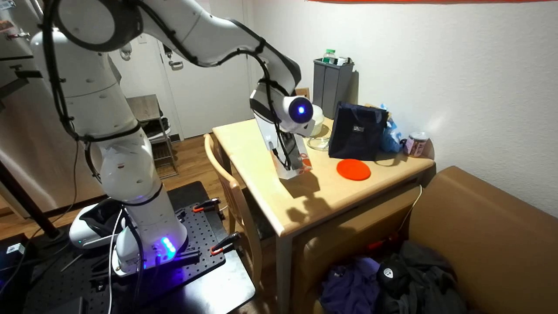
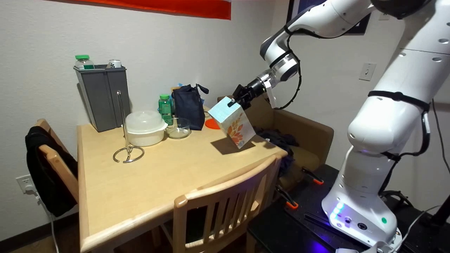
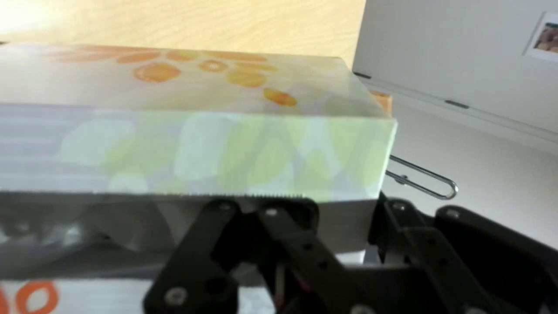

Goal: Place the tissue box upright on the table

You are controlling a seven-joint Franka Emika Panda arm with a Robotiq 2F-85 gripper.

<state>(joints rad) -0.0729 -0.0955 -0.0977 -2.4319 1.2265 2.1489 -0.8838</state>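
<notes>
Wrist view, clock centred on the frame. The black gripper [image 3: 344, 220], angular and jointed, enters from 5 o'clock; its jaws are clamped on the tissue box [image 3: 196, 150], one finger at the slot, the other at the adjoining end. The box is a rectangular carton of printed card, with orange petals on one face and pale green leaf shapes on a narrower band; the dark slot at 8 o'clock catches glossy highlights. Beyond, at 11 o'clock, lies the table [image 3: 183, 22], a light, fine-grained wooden surface.

In an exterior view, clock centred on the box. Nearest, at 6 o'clock, is a wooden chair [image 2: 226, 189] with a curved top rail and vertical slats. The box is held tilted over the table, its shadow on the wood; whether the lowest corner touches cannot be told. At 8 o'clock stands a shiny wire stand [image 2: 128, 154] with a looped base. At 9 o'clock are a clear glass bowl [image 2: 182, 128] and, farther out, a round white dish [image 2: 146, 138] under a cloudy domed lid [image 2: 142, 120]. At 10 o'clock is an upright, soft-sided fabric bag [image 2: 190, 109], a flat red disc [image 2: 212, 123] near it. Past the dish, at 9 o'clock, rises a smooth, tapering grey container [image 2: 103, 100]. The wall [image 2: 158, 38] behind is finely pebbled.
</notes>
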